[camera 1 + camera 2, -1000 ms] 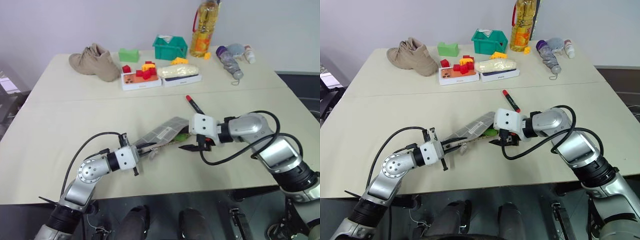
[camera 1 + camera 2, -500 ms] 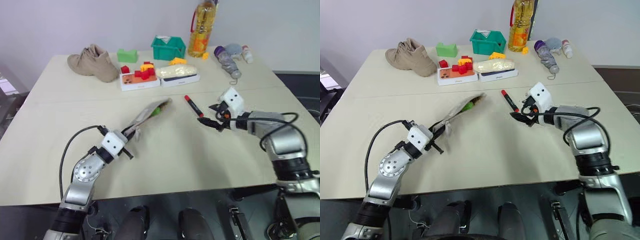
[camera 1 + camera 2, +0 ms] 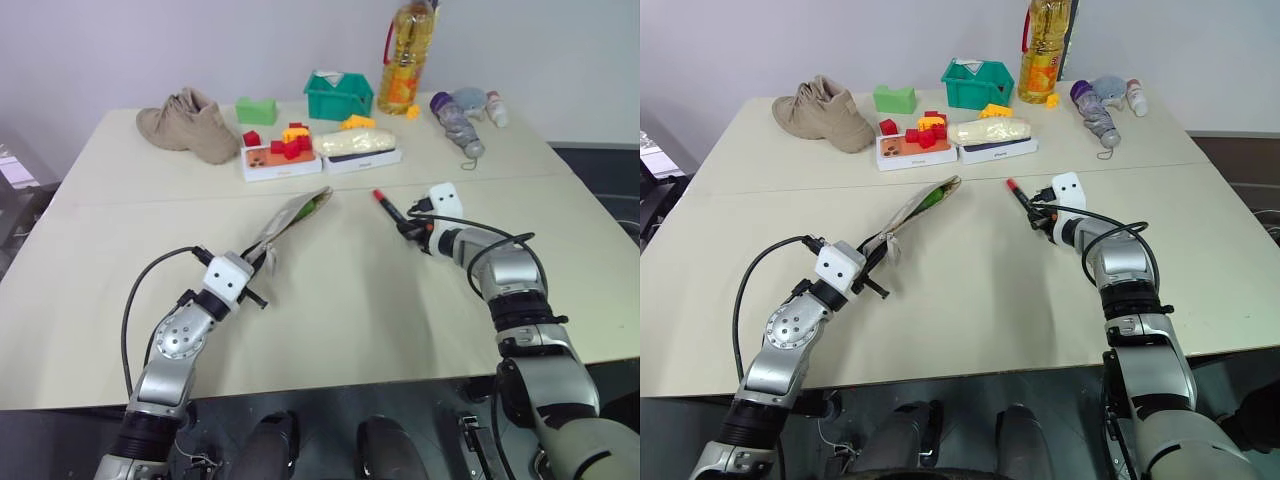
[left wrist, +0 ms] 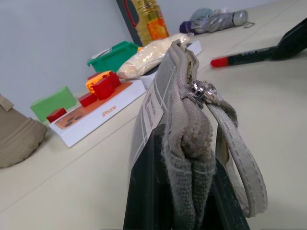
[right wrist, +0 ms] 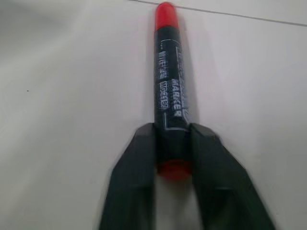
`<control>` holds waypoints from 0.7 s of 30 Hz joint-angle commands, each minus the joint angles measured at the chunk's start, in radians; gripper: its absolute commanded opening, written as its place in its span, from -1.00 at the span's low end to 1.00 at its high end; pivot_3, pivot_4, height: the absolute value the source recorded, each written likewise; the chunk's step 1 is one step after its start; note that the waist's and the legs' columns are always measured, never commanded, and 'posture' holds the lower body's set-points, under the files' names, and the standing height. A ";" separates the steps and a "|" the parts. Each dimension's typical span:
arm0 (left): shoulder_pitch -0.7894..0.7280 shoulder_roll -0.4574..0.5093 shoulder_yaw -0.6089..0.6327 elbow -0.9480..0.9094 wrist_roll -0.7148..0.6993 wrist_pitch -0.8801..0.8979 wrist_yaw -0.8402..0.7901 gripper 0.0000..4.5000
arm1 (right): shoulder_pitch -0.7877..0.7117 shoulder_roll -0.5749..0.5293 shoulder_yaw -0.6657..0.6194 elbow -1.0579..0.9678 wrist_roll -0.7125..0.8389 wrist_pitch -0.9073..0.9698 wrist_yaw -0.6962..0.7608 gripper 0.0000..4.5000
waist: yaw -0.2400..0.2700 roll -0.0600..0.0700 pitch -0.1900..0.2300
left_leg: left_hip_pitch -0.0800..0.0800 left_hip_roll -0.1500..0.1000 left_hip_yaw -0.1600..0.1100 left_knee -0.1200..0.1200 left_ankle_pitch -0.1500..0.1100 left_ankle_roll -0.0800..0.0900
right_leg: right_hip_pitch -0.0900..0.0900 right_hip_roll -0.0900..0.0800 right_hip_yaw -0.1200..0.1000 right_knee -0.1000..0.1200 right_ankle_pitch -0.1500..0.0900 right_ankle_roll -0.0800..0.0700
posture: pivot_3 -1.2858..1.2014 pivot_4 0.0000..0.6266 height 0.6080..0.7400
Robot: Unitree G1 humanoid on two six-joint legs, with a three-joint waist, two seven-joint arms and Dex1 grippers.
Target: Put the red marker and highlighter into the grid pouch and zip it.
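Note:
The grey grid pouch point(image 3: 290, 222) is held on its edge above the table, with my left gripper point(image 3: 257, 268) shut on its near end. Its zipper pull point(image 4: 201, 91) sits near the fingers point(image 4: 144, 191), and the cord loop point(image 4: 236, 153) hangs down beside it. The green highlighter point(image 3: 313, 207) shows in the pouch's open mouth at the far end. To the right, the red marker point(image 3: 388, 205) lies flat on the table. My right gripper point(image 5: 171, 132) is shut on the marker's point(image 5: 170, 91) near end, one finger on each side.
Along the far side stand a tan shoe point(image 3: 188, 122), a green block point(image 3: 257, 110), a green basket point(image 3: 340, 95), an oil bottle point(image 3: 405, 55) and a folded umbrella point(image 3: 458, 118). Two white boxes point(image 3: 282, 160) with small blocks sit behind the pouch.
My right gripper left the pouch's mouth, moved right and away to the marker, and closed on its end. The left gripper swung the pouch so that it points away.

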 commanded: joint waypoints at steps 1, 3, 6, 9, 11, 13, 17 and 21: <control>-0.011 0.003 0.020 0.000 -0.009 0.000 0.004 -1.00 | -0.008 -0.041 0.009 -0.112 -0.018 -0.030 0.037 -0.83 | 0.000 0.000 0.000 | 0.000 0.000 0.000 0.000 0.000 0.000 | 0.000 0.000 0.000 0.000 0.000 0.000 | 0.03 -0.52 0.99; -0.017 0.002 0.021 0.002 -0.021 0.002 -0.003 -1.00 | 0.012 -0.086 0.030 -0.199 -0.030 -0.035 0.084 -0.83 | 0.002 0.000 0.000 | 0.000 0.000 0.000 0.000 0.000 0.000 | -0.001 0.000 0.000 0.000 0.000 0.000 | 0.03 -0.52 0.99; -0.028 0.003 0.023 0.007 -0.052 0.001 -0.029 -1.00 | 0.078 -0.207 0.057 -0.415 -0.004 -0.074 0.254 -0.83 | 0.006 0.000 0.000 | -0.002 0.000 0.000 0.001 0.000 0.000 | -0.001 0.000 0.000 0.000 0.000 0.000 | 0.03 -0.52 0.99; -0.040 0.002 0.024 0.011 -0.079 -0.002 -0.056 -1.00 | 0.146 -0.302 0.059 -0.588 0.044 -0.073 0.383 -0.83 | 0.004 0.000 0.000 | -0.002 0.000 0.000 0.002 0.000 0.001 | -0.001 0.000 0.000 -0.001 0.000 0.000 | 0.03 -0.52 0.99; -0.051 0.002 0.021 0.011 -0.094 -0.001 -0.077 -1.00 | 0.174 -0.341 0.057 -0.674 0.074 -0.040 0.429 -0.83 | 0.001 0.000 0.000 | -0.002 0.000 0.000 0.002 -0.001 0.001 | 0.000 0.000 -0.001 -0.001 0.000 0.000 | 0.03 -0.52 0.99; -0.057 0.001 0.015 0.004 -0.110 0.003 -0.103 -1.00 | 0.189 -0.353 0.063 -0.738 0.087 -0.014 0.444 -0.83 | -0.001 0.000 0.000 | -0.002 0.001 0.000 0.002 -0.001 0.001 | 0.000 0.000 0.000 -0.001 0.000 0.000 | 0.03 -0.52 0.99; -0.063 -0.004 0.006 -0.004 -0.120 0.013 -0.129 -1.00 | 0.203 -0.356 0.085 -0.810 0.098 0.017 0.461 -0.83 | 0.003 0.000 0.000 | -0.002 0.000 -0.001 0.003 -0.001 0.001 | 0.000 0.000 0.000 0.000 0.000 0.000 | 0.03 -0.52 0.99; -0.069 -0.005 -0.004 -0.005 -0.114 0.013 -0.146 -1.00 | 0.201 -0.353 0.122 -0.857 0.089 0.031 0.471 -0.83 | 0.006 0.000 0.000 | -0.002 0.000 -0.001 0.004 -0.001 0.001 | 0.001 0.000 0.000 -0.001 0.000 0.000 | 0.03 -0.52 0.99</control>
